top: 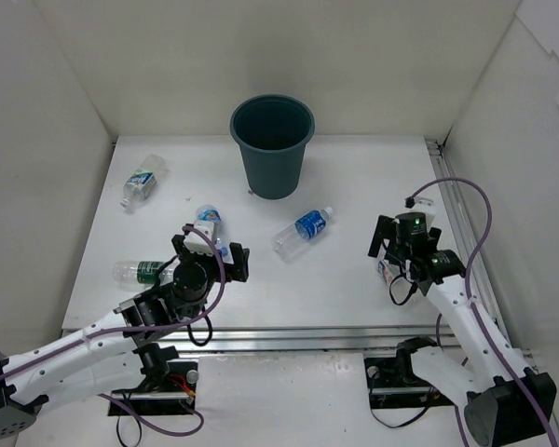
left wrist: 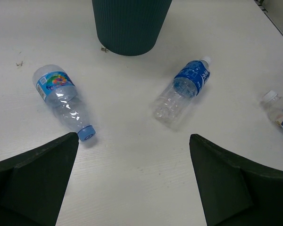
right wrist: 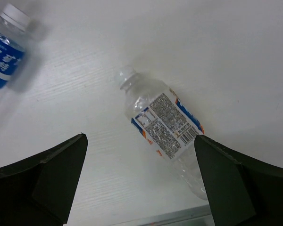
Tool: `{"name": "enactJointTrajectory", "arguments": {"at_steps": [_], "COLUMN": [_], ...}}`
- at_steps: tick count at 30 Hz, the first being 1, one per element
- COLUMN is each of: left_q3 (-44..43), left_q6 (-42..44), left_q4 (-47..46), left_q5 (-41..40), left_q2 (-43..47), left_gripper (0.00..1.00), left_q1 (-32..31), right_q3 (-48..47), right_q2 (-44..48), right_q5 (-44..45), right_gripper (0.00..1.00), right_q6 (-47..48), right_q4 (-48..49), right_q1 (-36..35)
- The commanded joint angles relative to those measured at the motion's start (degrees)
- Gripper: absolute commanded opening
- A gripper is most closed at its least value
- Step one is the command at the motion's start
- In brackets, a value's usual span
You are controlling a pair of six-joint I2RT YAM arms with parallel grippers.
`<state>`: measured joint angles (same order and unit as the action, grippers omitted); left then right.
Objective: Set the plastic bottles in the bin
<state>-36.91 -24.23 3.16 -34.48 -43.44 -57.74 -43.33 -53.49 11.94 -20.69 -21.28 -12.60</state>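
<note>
At the upper left of the overhead view the far-left bottle (top: 142, 182) lies on its side on the white table (top: 345, 298), well apart from the bin. Its pale label band carries print too small to read. Lower down the left side lies the green-banded bottle (top: 140, 271), its wording likewise illegible. Just right of it the left claw (top: 212, 250) hangs over the table, spread as wide as it goes with nothing in it. The pale-blue-labelled bottle (left wrist: 61, 96) lies just ahead of it, at the left of its wrist view, blue cap toward the camera. That label shows a many-coloured picture but no words I can make out. At top centre the bin (top: 272, 144) stands upright; what shows of its inside is dark, with no bottle that I can see. Right of centre the dark-blue-labelled bottle (top: 303, 231) lies tilted, white cap pointing up and right. White characters run along its label, seemingly Chinese, and I cannot read them with confidence. At the right the right claw (right wrist: 139, 183) is poised low over the right-hand bottle (right wrist: 165, 127), spread far apart and gripping nothing. In the wrist view the bottle lies flat on the table in the gap between its fingers. Its label has a white panel of fine print, a barcode, and blue and orange edging, all too small to read. All five lie on the table, so by my reckoning none is binned and the whole job is left, with the right-hand one looking nearest to a grasp.
</note>
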Motion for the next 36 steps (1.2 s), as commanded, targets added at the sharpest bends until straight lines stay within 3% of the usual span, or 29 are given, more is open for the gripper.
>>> {"name": "enactJointTrajectory", "arguments": {"at_steps": [1, 4, 13, 36], "left_q3": [-1.2, -1.3, -1.9, -1.4], "left_q6": [0.2, 0.2, 0.3, 0.3], "left_q4": [-4.2, -4.3, -4.3, -4.6], "left_q5": [-0.4, -0.2, -0.6, -0.4], "left_q2": [0.0, -0.7, -2.2, -1.6], "left_gripper": [1.00, 1.00, 1.00, 1.00], "left_q1": [0.3, 0.3, 0.3, 0.3], "right_q3": [0.6, 0.6, -5.2, -10.4], "right_q2": [0.1, -1.6, -19.7, -31.0], "right_q5": [-0.6, 0.1, 3.0, -7.7], "right_gripper": [0.96, 0.98, 0.98, 0.98], "right_q6": [-0.8, -1.0, 0.8, 7.5], "right_q4": [-0.1, -0.4, -2.5, -2.8], "right_q1": [0.7, 0.9, 1.4, 4.9]}}
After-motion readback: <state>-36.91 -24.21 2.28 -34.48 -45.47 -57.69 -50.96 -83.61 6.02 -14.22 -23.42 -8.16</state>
